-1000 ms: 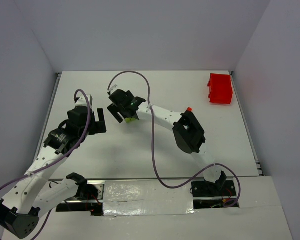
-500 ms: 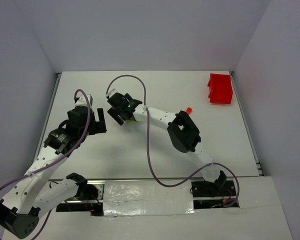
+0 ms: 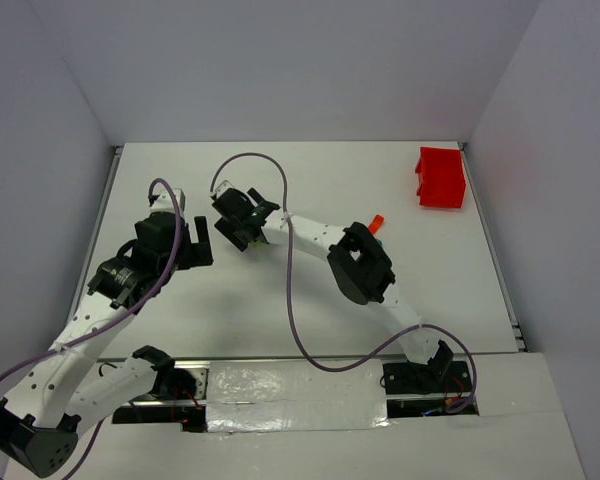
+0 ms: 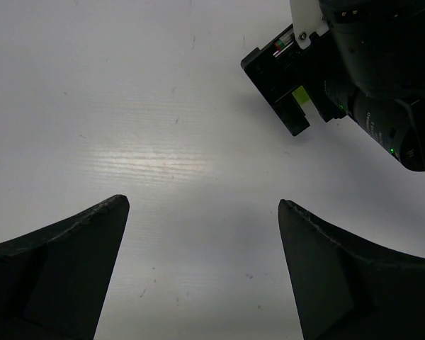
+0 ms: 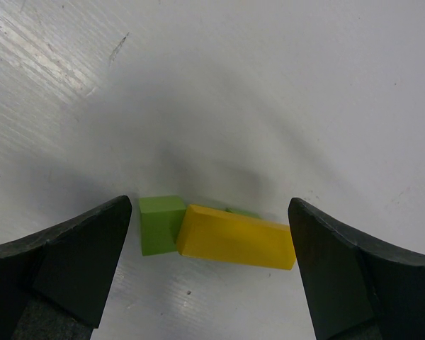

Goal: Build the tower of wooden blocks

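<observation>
In the right wrist view a yellow bar (image 5: 237, 237) lies on the table, one end resting against a green block (image 5: 159, 223). A sliver of another green piece (image 5: 244, 211) shows behind the bar. My right gripper (image 5: 209, 212) is open, with a finger on either side of these blocks and touching neither. In the top view the right gripper (image 3: 237, 226) covers the blocks. The left wrist view shows a yellow-green block (image 4: 301, 95) under it. My left gripper (image 4: 202, 205) (image 3: 197, 235) is open and empty over bare table, just left of the right gripper. A small red piece (image 3: 376, 222) lies by the right arm's elbow. No teal wedge is in view.
A red plastic bin (image 3: 441, 178) stands at the back right corner of the white table (image 3: 310, 300). The right arm's purple cable (image 3: 285, 290) loops over the table's middle. White walls close the back and both sides.
The right arm has shifted a little left and down, and its gripper now covers the yellow-green block that showed in the top view. The left arm has not moved.
</observation>
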Robot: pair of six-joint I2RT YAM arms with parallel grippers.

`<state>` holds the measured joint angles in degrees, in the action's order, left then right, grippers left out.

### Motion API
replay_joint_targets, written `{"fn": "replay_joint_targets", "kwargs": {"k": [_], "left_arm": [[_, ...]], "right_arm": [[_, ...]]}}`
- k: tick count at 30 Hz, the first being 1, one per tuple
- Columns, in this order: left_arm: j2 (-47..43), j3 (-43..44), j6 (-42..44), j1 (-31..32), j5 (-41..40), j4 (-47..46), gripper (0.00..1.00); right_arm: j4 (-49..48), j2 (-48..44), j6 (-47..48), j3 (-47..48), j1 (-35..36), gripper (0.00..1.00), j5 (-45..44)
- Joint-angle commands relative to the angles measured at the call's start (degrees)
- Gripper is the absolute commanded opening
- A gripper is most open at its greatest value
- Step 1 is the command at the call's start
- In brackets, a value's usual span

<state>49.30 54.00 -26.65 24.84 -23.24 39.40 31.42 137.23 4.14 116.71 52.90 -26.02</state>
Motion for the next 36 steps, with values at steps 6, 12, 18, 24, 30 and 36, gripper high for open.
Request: {"fn": "replay_joint_targets", "kwargs": {"k": [6, 12, 18, 24, 30, 36], "left_arm": [[-0.3, -0.2, 1.7, -0.2, 0.2, -1.5, 0.99], [-0.3, -0.2, 1.7, -0.3, 0.2, -1.5, 0.99], [-0.1, -0.2, 1.7, -0.2, 0.2, -1.5, 1.00], [0.0, -0.2, 1.6, -0.2, 0.2, -1.6, 0.99], [0.2, -0.1, 1.8, -0.3, 0.3, -1.6, 0.99], [-0.1, -0.1, 1.8, -0.3, 0.3, -1.5, 0.99]], "right_arm": [[0.5, 0.5, 0.3, 3.3, 0.4, 0.99, -2.5], [0.7, 0.6, 0.3, 2.8, 0.1, 0.99, -2.5], [0.7, 0.2, 0.1, 2.3, -0.3, 0.99, -2.6], [0.7, 0.7, -0.4, 2.6, -0.4, 0.99, -2.7], [0.6, 1.1, -0.7, 2.7, -0.8, 0.99, -2.9], [0.6, 1.2, -0.9, 2.9, -0.9, 0.99, -3.3]]}}
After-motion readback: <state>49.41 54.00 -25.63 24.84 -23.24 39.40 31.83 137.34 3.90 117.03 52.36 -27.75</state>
